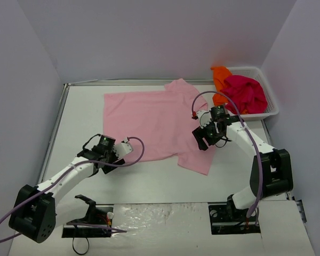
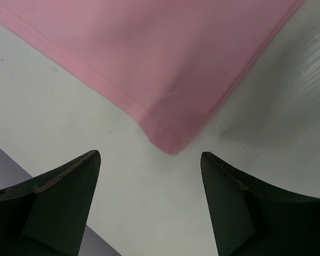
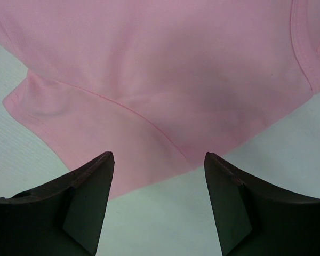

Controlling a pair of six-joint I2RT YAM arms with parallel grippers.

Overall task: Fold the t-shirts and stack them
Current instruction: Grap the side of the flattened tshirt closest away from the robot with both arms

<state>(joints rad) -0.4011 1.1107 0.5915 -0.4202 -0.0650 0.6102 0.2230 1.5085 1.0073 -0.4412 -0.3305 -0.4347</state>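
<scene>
White table (image 1: 149,181): I log pink t-shirt (image 1: 149,120) flat at centre, magenta t-shirt (image 1: 248,92) and orange t-shirt (image 1: 220,74) in basket (image 1: 272,110), far right corner. Left gripper (image 2: 149,160) wide at pink hem corner; right gripper (image 3: 159,160) wide over a sleeve.

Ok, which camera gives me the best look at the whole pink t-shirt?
Top external: the pink t-shirt lies spread flat, almost wholly in view. Left wrist shows just one hem corner; right wrist just a sleeve and some body cloth.

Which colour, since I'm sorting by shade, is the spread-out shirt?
The shirt is light pink, clearest in the top view.
</scene>
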